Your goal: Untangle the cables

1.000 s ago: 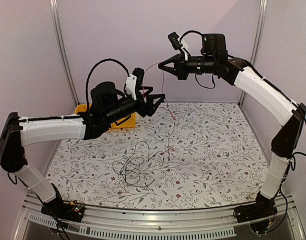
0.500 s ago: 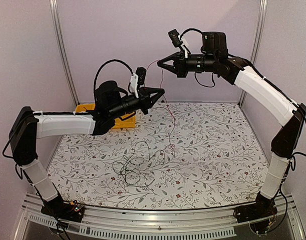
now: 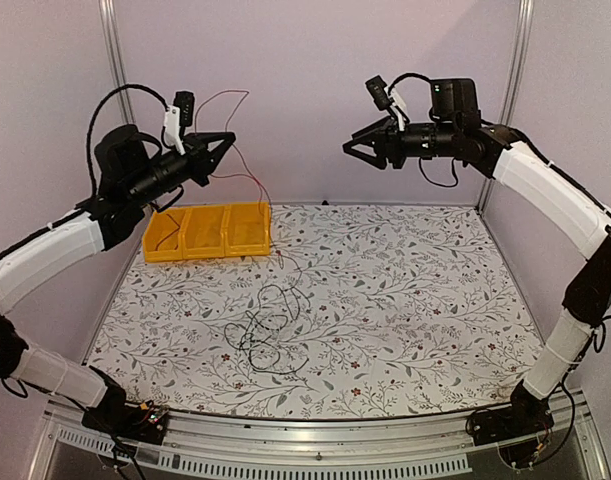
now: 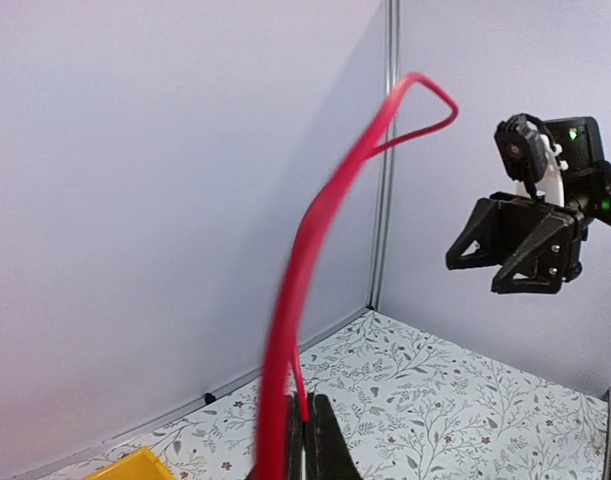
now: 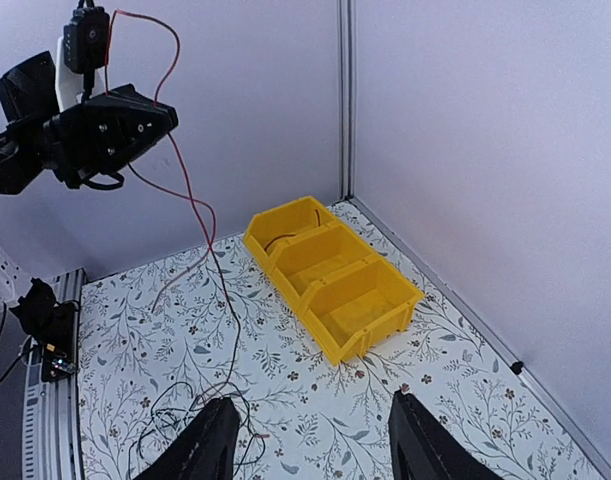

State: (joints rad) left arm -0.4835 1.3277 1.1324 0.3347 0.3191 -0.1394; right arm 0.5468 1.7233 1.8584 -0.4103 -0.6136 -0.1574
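Yellow bin (image 5: 370,335) holds black cable (image 5: 282,240). Left end effector (image 4: 305,440) pinches red cable (image 4: 315,230); right end effector (image 5: 315,445) spread.

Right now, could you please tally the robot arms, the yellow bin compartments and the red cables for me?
Robot arms: 2 (left arm, right arm)
Yellow bin compartments: 3
Red cable: 1
Total: 6

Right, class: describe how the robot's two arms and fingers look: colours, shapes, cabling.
The left arm and right arm have white shell links between black joints. Each ends in black, tapering fingers forming a wedge. A thick black cable loops off each wrist, beside a small black camera on a white bracket.
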